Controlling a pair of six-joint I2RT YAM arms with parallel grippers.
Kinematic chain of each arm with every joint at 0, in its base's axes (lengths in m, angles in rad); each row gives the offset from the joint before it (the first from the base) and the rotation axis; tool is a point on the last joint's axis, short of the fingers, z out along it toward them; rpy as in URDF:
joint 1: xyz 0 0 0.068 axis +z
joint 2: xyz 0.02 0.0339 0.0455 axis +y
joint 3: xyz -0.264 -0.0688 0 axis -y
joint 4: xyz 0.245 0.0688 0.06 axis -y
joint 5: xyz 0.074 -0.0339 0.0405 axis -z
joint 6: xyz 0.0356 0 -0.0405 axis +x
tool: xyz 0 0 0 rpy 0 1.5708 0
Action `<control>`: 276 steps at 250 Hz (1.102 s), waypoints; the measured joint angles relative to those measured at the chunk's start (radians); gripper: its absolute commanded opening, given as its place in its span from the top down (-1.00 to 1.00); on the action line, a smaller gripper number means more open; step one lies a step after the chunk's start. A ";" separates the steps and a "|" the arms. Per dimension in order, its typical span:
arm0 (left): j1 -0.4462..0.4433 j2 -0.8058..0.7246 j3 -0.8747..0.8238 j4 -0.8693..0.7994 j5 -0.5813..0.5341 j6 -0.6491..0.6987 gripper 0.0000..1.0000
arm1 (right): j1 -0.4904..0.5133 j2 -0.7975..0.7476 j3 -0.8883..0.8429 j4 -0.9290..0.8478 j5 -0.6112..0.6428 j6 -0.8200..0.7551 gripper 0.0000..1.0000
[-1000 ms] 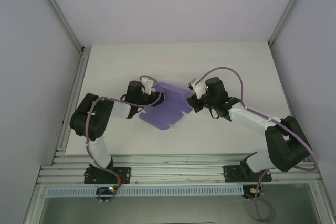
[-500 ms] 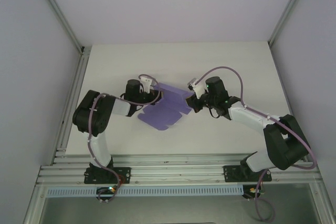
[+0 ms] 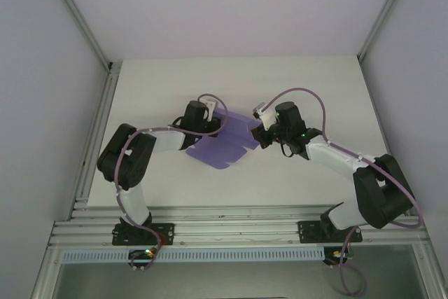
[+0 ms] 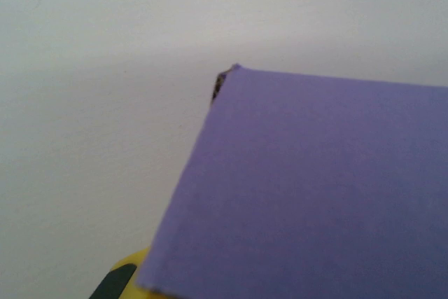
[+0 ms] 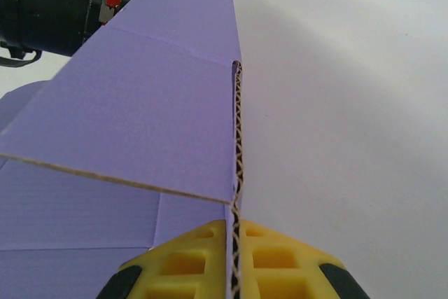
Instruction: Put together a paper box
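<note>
At the middle of the table (image 3: 154,82) lies the paper box (image 3: 224,148), a mostly flat purple sheet with its right panel raised. Keep your right gripper (image 3: 262,135) as the anchor: it is clamped on that panel, pads (image 5: 203,267) squeezing the corrugated edge. Your left gripper (image 3: 214,121) is closed too, apparently pinching the sheet's far-left flap, which lies over its yellow finger (image 4: 120,281). I'd lift that flap slowly along its crease so the card neither tears nor slips. A second ago the left jaws stood partly open at the sheet's left edge. That arm has since shifted right and shut, while the right one held.
</note>
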 measured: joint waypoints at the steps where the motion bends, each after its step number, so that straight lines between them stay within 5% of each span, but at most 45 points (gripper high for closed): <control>1: -0.001 -0.001 0.001 -0.003 -0.003 -0.002 1.00 | 0.000 -0.001 0.000 0.000 0.001 0.000 1.00; 66: -0.043 -0.010 0.179 -0.320 -0.141 -0.079 0.92 | 0.022 -0.036 -0.007 0.012 0.042 0.001 1.00; 105: -0.062 -0.003 0.211 -0.373 -0.203 -0.088 0.51 | 0.027 -0.038 -0.012 0.025 0.050 0.000 1.00; 174: -0.014 -0.153 0.005 -0.275 -0.135 -0.076 0.03 | 0.045 -0.048 -0.031 0.032 0.042 -0.007 1.00; 232: 0.015 -0.332 -0.077 -0.222 -0.053 -0.040 -0.58 | 0.042 -0.067 -0.031 0.054 0.048 -0.007 1.00; 276: 0.034 -0.385 -0.133 -0.164 0.059 -0.036 -0.70 | 0.040 -0.067 -0.031 0.059 0.042 -0.007 1.00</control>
